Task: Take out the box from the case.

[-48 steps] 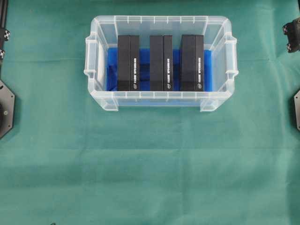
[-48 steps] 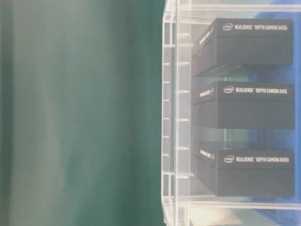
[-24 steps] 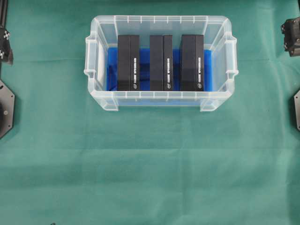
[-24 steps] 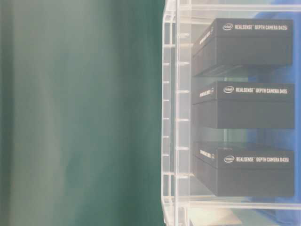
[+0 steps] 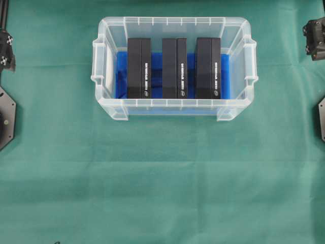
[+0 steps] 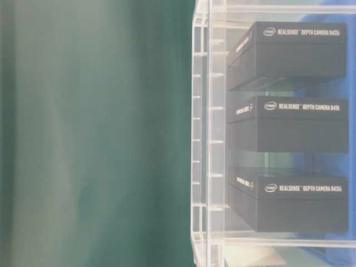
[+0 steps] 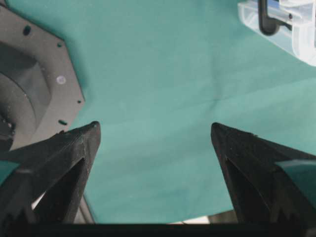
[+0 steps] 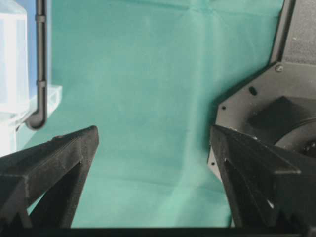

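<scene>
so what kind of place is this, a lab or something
Most likely a robotics lab bench set up for a test. A green cloth covers the table, a clear case holds three black depth-camera boxes in a neat row, and black arm mounts sit at either edge.

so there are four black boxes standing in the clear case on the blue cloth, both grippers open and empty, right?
Not quite: the case holds three black boxes, not four, at left, middle and right, as the overhead view shows. The rest stands: they sit on the blue cloth, and the left gripper and right gripper are open and empty.
</scene>
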Controlling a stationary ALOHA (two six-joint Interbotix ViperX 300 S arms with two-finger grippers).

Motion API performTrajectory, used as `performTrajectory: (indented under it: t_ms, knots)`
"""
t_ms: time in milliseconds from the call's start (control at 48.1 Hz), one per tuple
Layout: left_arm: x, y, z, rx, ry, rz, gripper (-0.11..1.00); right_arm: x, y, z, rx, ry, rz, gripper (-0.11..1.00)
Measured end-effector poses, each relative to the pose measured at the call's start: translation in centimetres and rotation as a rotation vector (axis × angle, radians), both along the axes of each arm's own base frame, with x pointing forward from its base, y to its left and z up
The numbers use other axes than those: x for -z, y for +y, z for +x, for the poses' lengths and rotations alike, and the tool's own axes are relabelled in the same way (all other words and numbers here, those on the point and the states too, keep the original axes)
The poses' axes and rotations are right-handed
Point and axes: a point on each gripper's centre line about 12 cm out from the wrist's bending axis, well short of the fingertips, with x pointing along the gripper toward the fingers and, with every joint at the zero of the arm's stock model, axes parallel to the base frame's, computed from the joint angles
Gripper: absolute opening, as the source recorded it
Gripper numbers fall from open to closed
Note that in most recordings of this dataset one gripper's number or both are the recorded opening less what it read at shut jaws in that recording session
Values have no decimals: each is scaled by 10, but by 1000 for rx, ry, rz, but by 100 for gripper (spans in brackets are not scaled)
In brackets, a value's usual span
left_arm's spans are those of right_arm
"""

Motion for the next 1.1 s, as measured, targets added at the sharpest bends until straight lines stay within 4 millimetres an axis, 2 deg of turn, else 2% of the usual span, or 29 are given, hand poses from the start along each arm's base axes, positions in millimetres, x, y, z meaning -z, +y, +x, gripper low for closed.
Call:
performTrajectory:
  t_ms: [935, 1102]
  knots:
    - [0, 0, 0, -3, 0, -1, 98, 2, 1, -2, 64, 17, 18, 95]
    - [1, 0, 0, -1, 3, -1, 98, 6, -1, 11, 57, -13, 28, 95]
